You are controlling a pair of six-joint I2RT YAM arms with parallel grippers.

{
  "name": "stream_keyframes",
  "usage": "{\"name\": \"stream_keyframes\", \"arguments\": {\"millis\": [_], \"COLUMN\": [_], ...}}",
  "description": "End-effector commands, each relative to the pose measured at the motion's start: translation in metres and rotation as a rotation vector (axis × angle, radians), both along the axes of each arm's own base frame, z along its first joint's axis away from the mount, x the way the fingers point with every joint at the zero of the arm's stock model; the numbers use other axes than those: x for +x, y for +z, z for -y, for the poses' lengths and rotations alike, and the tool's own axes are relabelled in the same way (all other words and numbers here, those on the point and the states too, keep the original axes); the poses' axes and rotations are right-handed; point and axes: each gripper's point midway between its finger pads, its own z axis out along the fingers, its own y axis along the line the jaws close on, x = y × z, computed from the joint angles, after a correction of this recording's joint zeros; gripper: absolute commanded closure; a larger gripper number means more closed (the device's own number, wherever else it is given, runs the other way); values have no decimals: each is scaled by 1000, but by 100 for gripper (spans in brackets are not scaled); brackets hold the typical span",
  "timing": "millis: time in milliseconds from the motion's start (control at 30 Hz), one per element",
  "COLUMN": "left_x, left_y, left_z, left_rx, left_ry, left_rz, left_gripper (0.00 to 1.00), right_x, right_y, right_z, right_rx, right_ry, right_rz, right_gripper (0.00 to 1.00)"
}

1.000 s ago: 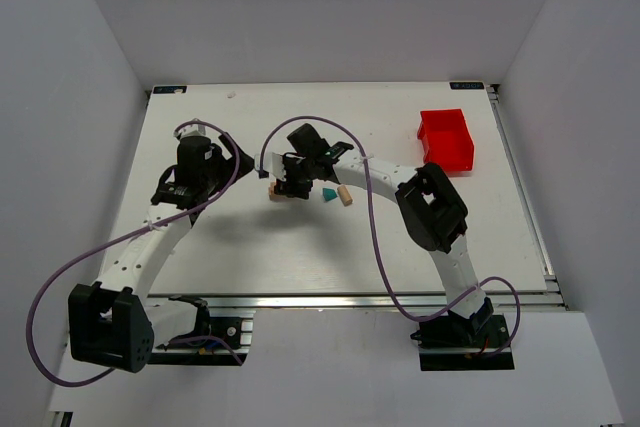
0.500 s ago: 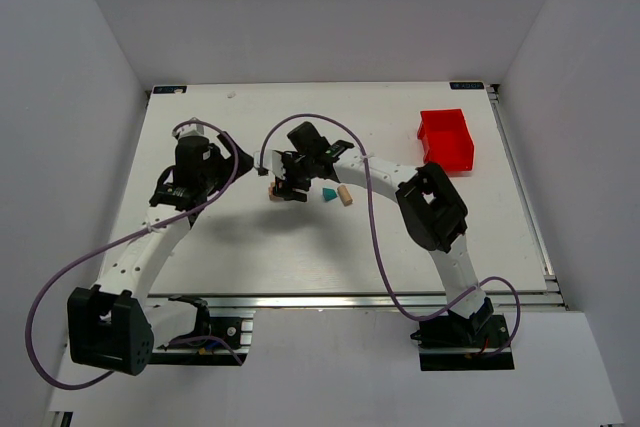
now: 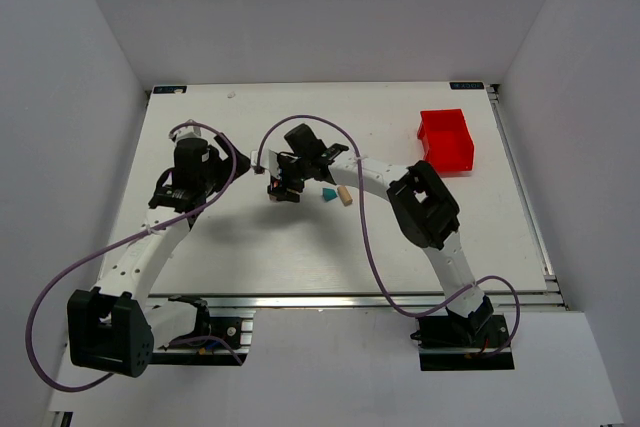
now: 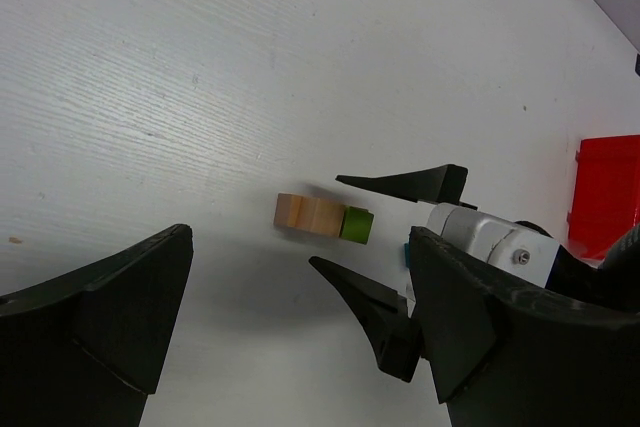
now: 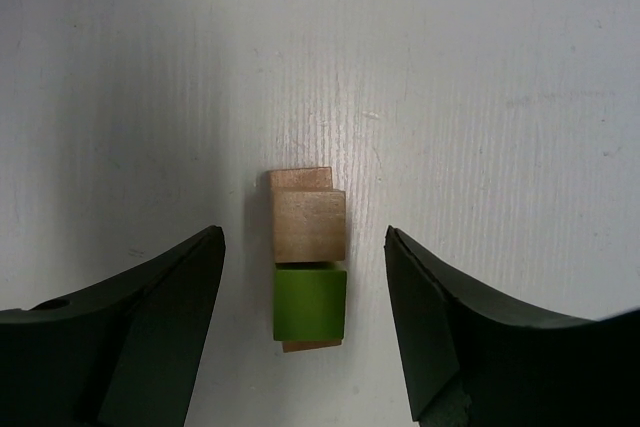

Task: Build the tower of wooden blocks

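Right wrist view has the right gripper (image 5: 302, 237) spread wide astride the wood block tower (image 5: 308, 219), tan blocks touching a lime-green block (image 5: 310, 304) on the bench (image 5: 500, 97); any move should probably stay straight and centred, so neither finger nudges it.

No readable text, brand, number or sign in any view. Far-left tag (image 3: 168, 88) and far-right tag (image 3: 468, 85), small and dark at the corners of surface (image 3: 250, 237), bore marks too small to read.
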Motion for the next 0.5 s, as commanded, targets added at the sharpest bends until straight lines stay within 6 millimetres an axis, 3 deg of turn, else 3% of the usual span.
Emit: {"name": "stream_keyframes", "arguments": {"millis": [0,233,467], "left_x": [-7,-7,-6], "left_y": [11,10,10], "left_z": [19,20,21], "left_rx": [-54,-57,-60], "left_ry": [-82,-87,-92], "left_rz": [29,29,30], "left_gripper": [2,2,2], "right_x": [3,3,-1], "right_y": [32,31,30], "right_z": [-32,-35,-36], "right_rx": [107,125,130], "right_ry": [16,20,39], "right_rz": [58,46,34], "right_gripper": [30,36,48]}}
